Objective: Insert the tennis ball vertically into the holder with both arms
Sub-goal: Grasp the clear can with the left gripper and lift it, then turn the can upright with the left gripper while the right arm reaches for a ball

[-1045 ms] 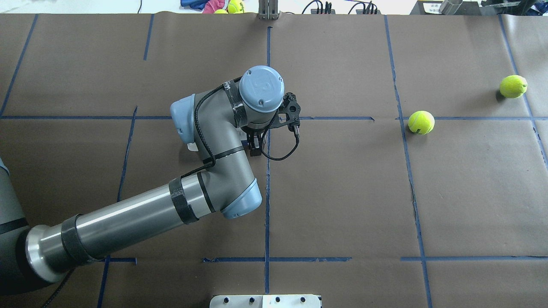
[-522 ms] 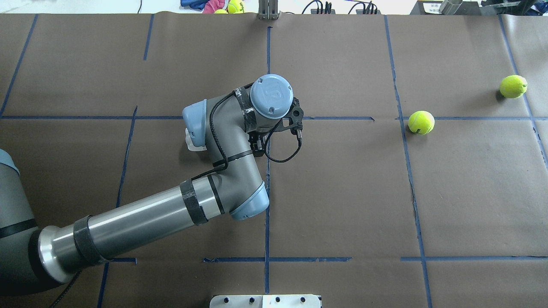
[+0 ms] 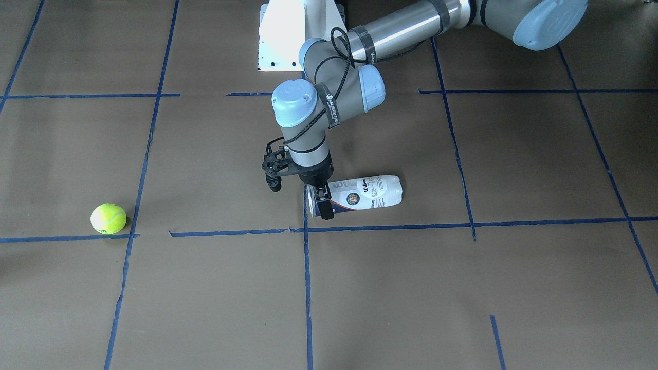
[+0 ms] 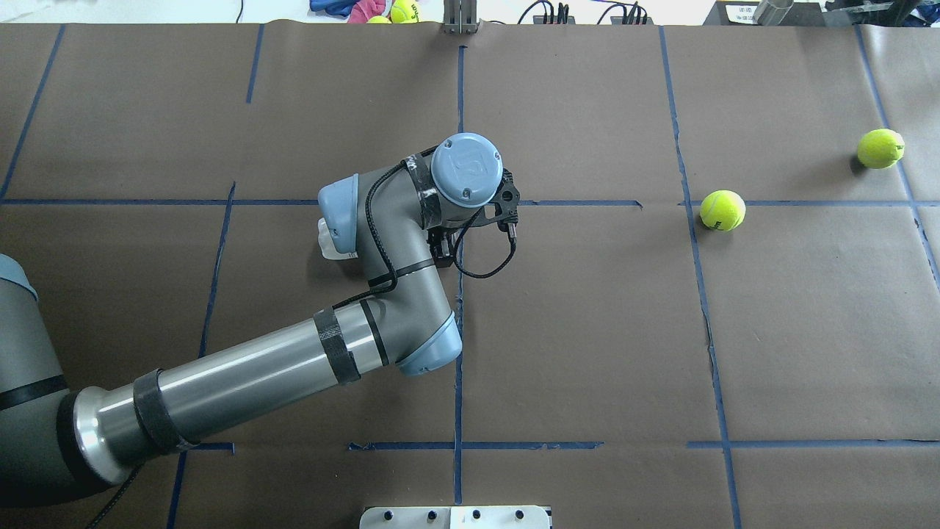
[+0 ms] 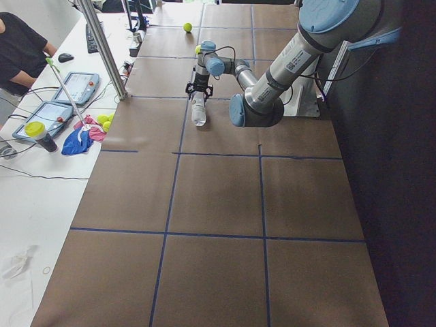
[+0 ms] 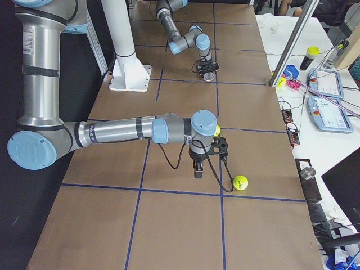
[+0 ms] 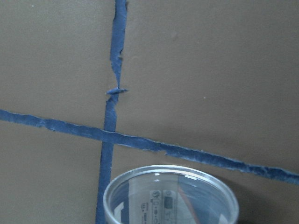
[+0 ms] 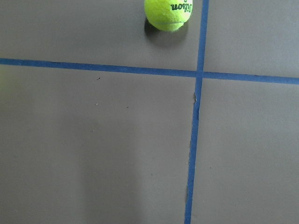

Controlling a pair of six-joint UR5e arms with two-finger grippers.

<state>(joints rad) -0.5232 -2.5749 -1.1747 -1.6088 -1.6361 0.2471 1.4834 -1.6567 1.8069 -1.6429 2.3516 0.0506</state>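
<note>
Nearest the robot's edge of the desk [image 4: 587, 353] I see the white base plate [image 4: 455, 516], midway along that edge. The left arm [image 4: 242, 375] comes in from the near left corner and bends down over the desk's middle. Its left pincer [image 3: 323, 204] points down at a slant at the open end of the can [image 3: 367, 191].

The can lies on its side in the middle of the desk, parallel to the long edges. Its mouth faces the right end and its closed bottom the left end. One black finger [image 3: 325, 209] stands in front of the rim. I cannot tell whether the pincer is clamped on that rim or only beside it. My left wrist camera shows the clear round mouth at its lower edge, with the label showing through the wall, just short of a blue tape line [image 7: 196, 154].

Toward the right end, the ball [image 4: 722, 210] sits on the paper just beside a tape cross [image 4: 694, 203], well apart from the can. My right wrist camera has a second ball at its top edge, with black lettering on the fuzz. The right arm [image 6: 112, 132] shows only in the side view from the right end. Its right pincer [image 6: 198, 167] hangs pointing down near that ball, and I cannot tell how wide it stands. That second ball [image 4: 880, 148] lies farther out, toward the far right corner.
</note>
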